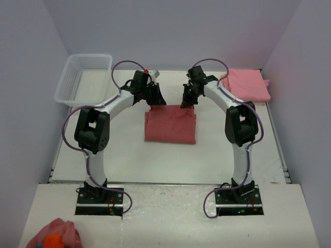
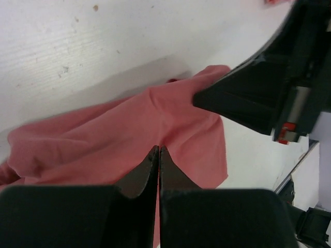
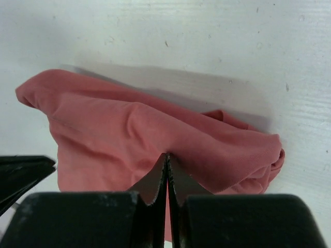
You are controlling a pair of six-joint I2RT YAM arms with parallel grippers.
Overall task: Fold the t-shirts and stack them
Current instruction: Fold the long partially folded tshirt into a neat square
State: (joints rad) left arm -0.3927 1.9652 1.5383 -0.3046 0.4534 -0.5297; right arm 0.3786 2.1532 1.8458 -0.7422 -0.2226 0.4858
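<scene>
**Both grippers are empty above the red tee's far edge**

The red tee [image 1: 170, 126] lies at the middle of the counter [image 1: 170, 165] as a rough rectangle, its far edge bunched and lifted off the surface. It is thin, soft cotton. It looks light and limp, so it should sag and wrinkle wherever it is not held, and a single pinch would likely let it droop into a rope. Two holds set well apart along one edge, near its corners, suit it best and keep that edge taut for a fold.

The left gripper [image 2: 158, 150] sits at the tee's 11 o'clock, its fingers pressed together with no cloth caught between the tips. The right gripper [image 3: 166, 157], at 1 o'clock, is shut in the same way above a raised fold. The two stand near each other, and the cloth below them is slack and puckered.

At 2 o'clock from the red tee, well apart, a lighter pink tee [image 1: 248, 85] lies folded by the far wall. A white basket [image 1: 83, 77] stands at 10 o'clock. A pink lump [image 1: 54, 235] with an orange patch rests at 7 o'clock, on the near ledge.
</scene>
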